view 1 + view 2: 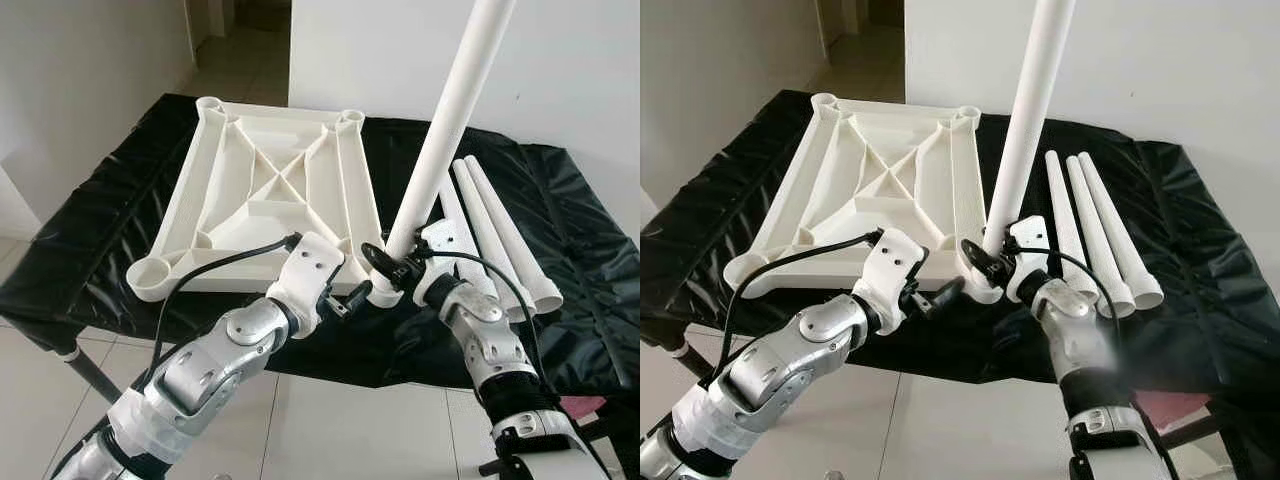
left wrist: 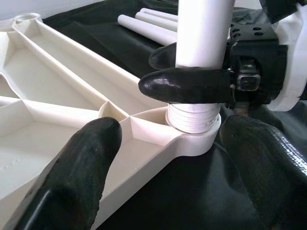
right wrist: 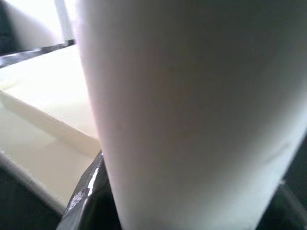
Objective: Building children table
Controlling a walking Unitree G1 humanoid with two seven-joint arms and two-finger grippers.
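Observation:
The white tabletop (image 1: 270, 190) lies upside down on a black sheet, ribs facing up. A long white leg (image 1: 445, 125) stands nearly upright with its threaded end (image 2: 194, 119) in the near right corner socket (image 2: 192, 141). My right gripper (image 1: 385, 262) is shut on the leg just above the socket. My left gripper (image 1: 342, 302) is open beside that corner, its fingers (image 2: 72, 177) on either side of the tabletop's near edge, holding nothing. Three more white legs (image 1: 495, 235) lie side by side on the sheet to the right.
The black sheet (image 1: 575, 230) covers a low table whose near edge runs just below the tabletop. Tiled floor (image 1: 330, 430) lies in front. A white wall stands behind, with a doorway (image 1: 240, 40) at the back left.

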